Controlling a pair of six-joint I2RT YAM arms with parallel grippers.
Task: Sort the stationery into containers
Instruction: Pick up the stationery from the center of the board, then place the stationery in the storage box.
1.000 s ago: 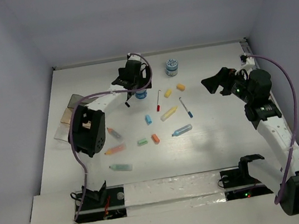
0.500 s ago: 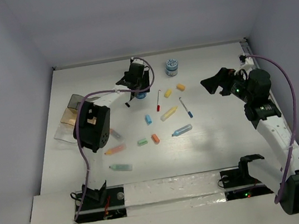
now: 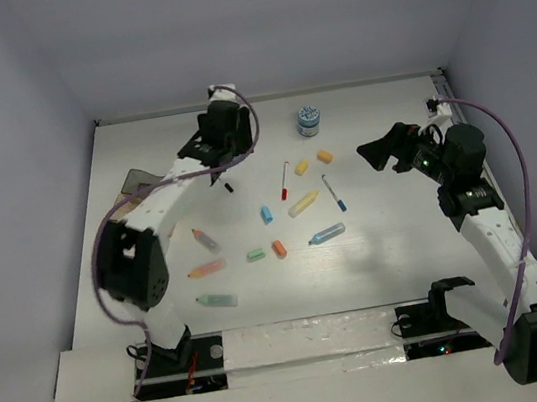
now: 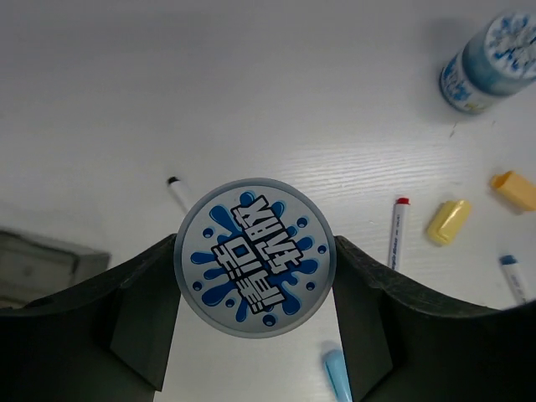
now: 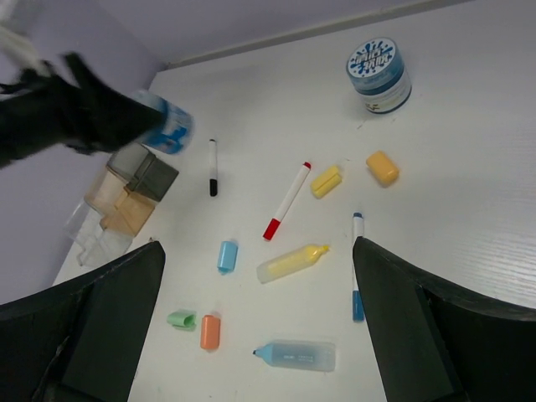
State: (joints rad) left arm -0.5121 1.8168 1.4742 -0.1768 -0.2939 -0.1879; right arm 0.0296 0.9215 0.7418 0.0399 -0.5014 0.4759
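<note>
while raised over the table [image 4: 251, 84], clamps round blue-white pot [image 4: 253, 255] in left gripper [image 4: 254, 276]; holds right gripper [image 5: 258, 251] spread apart above scattered markers [image 5: 291, 261], second pot [image 4: 490, 63] nearby.

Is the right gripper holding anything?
No, the right gripper is wide open and nothing sits in it.

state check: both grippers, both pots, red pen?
left gripper: shut on held pot
held pot: clamped between the fingers, lid on
right gripper: open, empty
second pot: upright on table, lid on
red pen: lying flat, red cap on
</note>
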